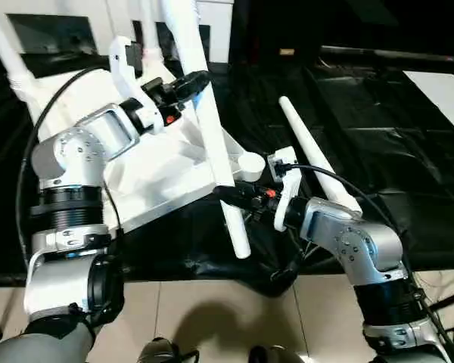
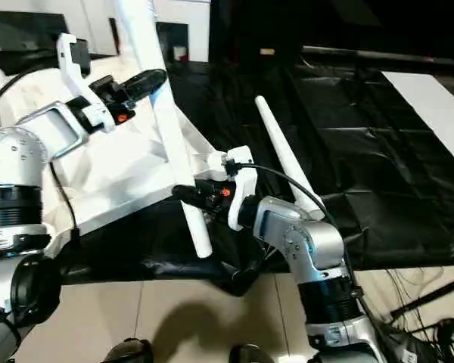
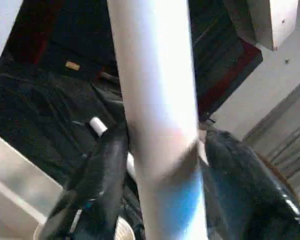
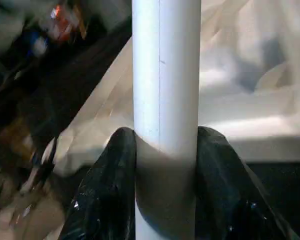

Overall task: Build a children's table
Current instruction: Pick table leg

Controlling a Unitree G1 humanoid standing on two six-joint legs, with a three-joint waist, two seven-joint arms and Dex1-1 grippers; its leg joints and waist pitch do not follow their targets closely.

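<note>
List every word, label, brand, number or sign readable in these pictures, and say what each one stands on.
None can be read.
The white leg, the table top and the loose leg on the black sheet bear no print.
A small yellowish tag far back is too small to read.

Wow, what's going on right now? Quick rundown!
Left claw and right claw both clamped on one long white plastic table leg. White ribbed tabletop beneath, upside down. Spare white leg lying on black sheet, clear.
</note>
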